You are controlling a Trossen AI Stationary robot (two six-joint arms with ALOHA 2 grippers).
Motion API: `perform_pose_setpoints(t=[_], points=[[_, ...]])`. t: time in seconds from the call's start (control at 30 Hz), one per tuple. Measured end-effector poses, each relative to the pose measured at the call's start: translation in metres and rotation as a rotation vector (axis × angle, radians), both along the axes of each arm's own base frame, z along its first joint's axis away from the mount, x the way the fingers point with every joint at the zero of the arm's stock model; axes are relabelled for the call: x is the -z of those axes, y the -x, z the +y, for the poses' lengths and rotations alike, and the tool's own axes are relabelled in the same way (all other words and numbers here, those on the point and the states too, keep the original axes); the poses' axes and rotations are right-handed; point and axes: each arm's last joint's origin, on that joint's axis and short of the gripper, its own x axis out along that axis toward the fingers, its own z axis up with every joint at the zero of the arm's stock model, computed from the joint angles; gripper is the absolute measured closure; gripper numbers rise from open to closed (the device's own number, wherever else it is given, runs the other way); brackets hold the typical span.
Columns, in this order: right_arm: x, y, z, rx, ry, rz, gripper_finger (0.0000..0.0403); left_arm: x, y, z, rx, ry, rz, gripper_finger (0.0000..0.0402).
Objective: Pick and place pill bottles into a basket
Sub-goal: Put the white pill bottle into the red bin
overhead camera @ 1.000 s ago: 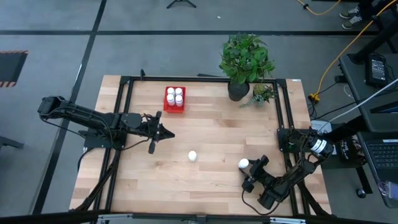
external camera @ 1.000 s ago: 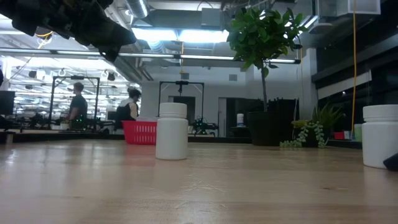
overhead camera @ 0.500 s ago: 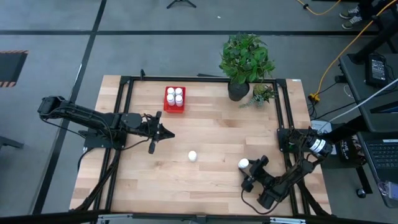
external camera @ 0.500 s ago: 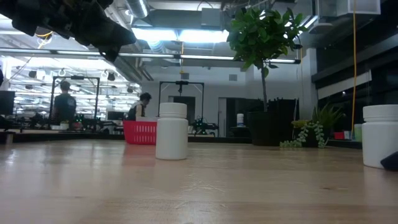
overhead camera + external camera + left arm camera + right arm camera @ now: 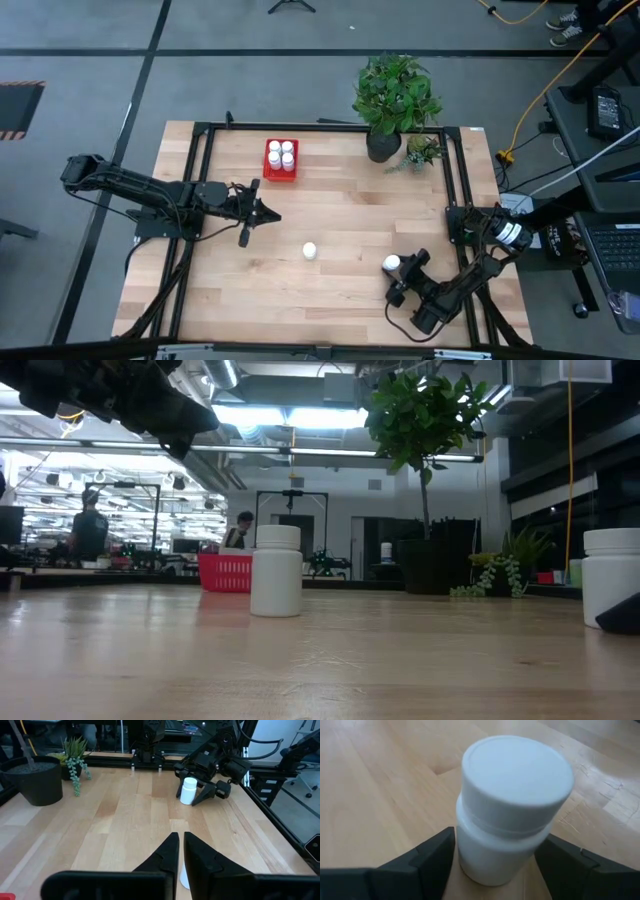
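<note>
The right gripper (image 5: 394, 281), fingers spread, has edged closer around a pill bottle (image 5: 392, 264) far from the basket (image 5: 281, 160). It is preparing to grasp. The left gripper (image 5: 262, 214) is waiting, pressed together.

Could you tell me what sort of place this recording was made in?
Probably a robotics lab in an open industrial hall: other framed test rigs beyond the table, exposed ceiling ducts, and people working behind.

Basket (image 5: 281, 159): we see it at the bench's (image 5: 340, 215) far edge, four bottles (image 5: 281, 152) inside.
Plant pot (image 5: 383, 145): right of the basket.
Loose bottle (image 5: 310, 250): mid-bench.
Second bottle (image 5: 392, 264): near right, between the right tool's (image 5: 399, 279) fingers.
Left tool (image 5: 268, 216): we find it left of centre.
</note>
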Motion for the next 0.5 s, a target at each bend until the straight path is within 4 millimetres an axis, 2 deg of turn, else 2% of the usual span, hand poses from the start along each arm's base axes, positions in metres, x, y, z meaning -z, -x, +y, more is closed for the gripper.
perform_pose_setpoints(t=[0.23,0.5], points=[[0.0,-0.0012,-0.0006,0.005,-0.002,-0.002,0.0144,0.0,0.0,0.0,0.0,0.0,0.0,0.038],[-0.0001,-0.0013,0.0,-0.019,0.021,0.029,0.0209,0.0,0.0,0.0,0.0,0.0,0.0,0.0378]])
